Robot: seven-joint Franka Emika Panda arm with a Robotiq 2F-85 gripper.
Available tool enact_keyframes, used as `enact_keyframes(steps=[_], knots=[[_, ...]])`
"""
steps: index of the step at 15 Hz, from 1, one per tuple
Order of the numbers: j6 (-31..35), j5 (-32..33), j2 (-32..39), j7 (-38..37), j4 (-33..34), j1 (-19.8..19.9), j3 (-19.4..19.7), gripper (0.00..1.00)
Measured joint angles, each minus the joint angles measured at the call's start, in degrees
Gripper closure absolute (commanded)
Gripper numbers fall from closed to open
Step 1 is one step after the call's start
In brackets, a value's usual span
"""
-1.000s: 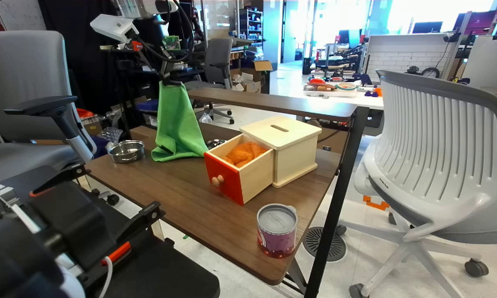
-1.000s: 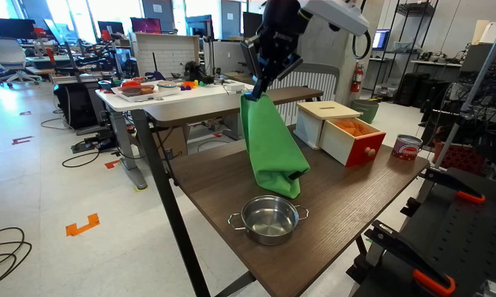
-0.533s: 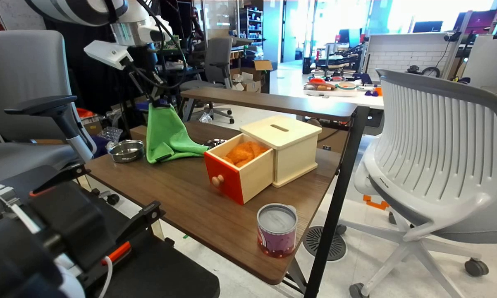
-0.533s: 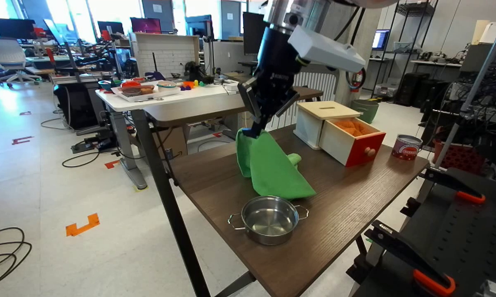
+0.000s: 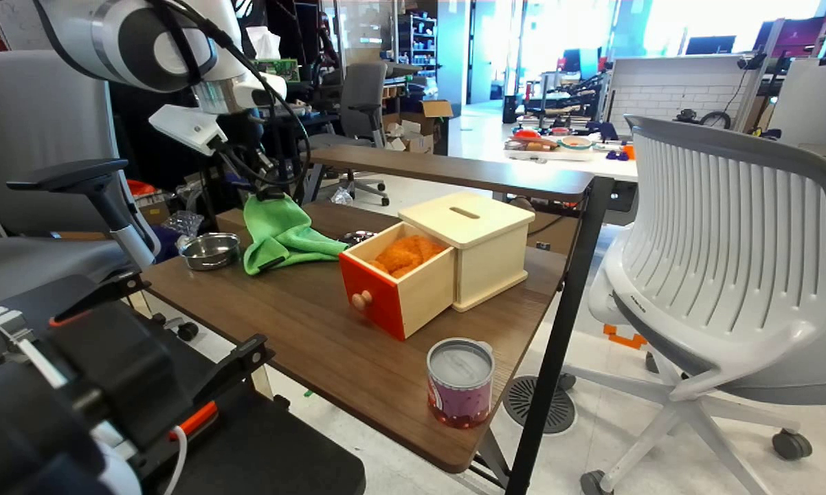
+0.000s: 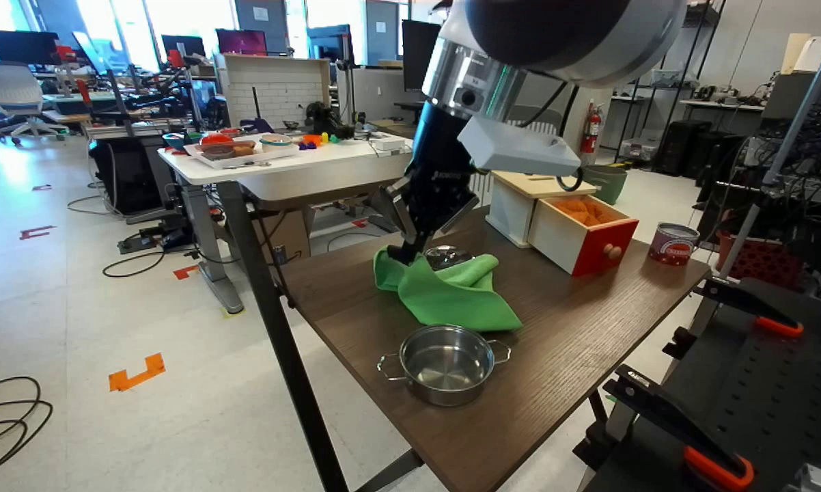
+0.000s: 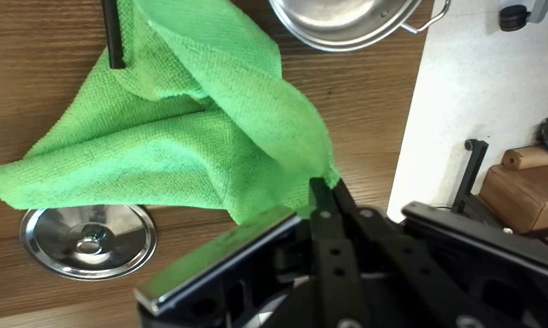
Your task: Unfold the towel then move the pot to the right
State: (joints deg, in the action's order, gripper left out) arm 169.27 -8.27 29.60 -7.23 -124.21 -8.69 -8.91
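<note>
A green towel (image 5: 289,237) lies bunched and folded on the brown table, one corner lifted; it also shows in an exterior view (image 6: 451,301) and the wrist view (image 7: 164,155), with a black strip on it. My gripper (image 7: 331,184) is shut on the towel's corner, low above the table, as both exterior views show (image 5: 270,196) (image 6: 404,256). A steel pot (image 6: 446,393) with two handles stands upright beside the towel, near the table's end; it also shows in an exterior view (image 5: 210,260) and partly in the wrist view (image 7: 333,45).
A steel lid (image 7: 89,241) lies beside the towel, opposite the pot. A wooden box (image 5: 492,265) has its red-fronted drawer (image 5: 375,299) open with orange cloth (image 5: 407,254) inside. A tin (image 5: 461,385) stands at the table's corner. A raised shelf (image 5: 447,168) runs along one side.
My gripper has come down toward the table with the towel's corner. The towel, hanging tall before, has sunk into folds on the table. The lid shows more. The pot has not moved.
</note>
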Motion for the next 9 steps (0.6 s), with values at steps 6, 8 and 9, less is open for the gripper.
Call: enact_keyframes(steps=[6,8,9], knots=[[1.39,0.07,5.75,0.00,2.80,-1.45,-0.04,0.99],[1.38,0.07,7.31,0.00,4.00,-2.03,-0.04,0.99],[1.38,0.07,7.97,0.00,4.61,-2.32,-0.04,0.99]])
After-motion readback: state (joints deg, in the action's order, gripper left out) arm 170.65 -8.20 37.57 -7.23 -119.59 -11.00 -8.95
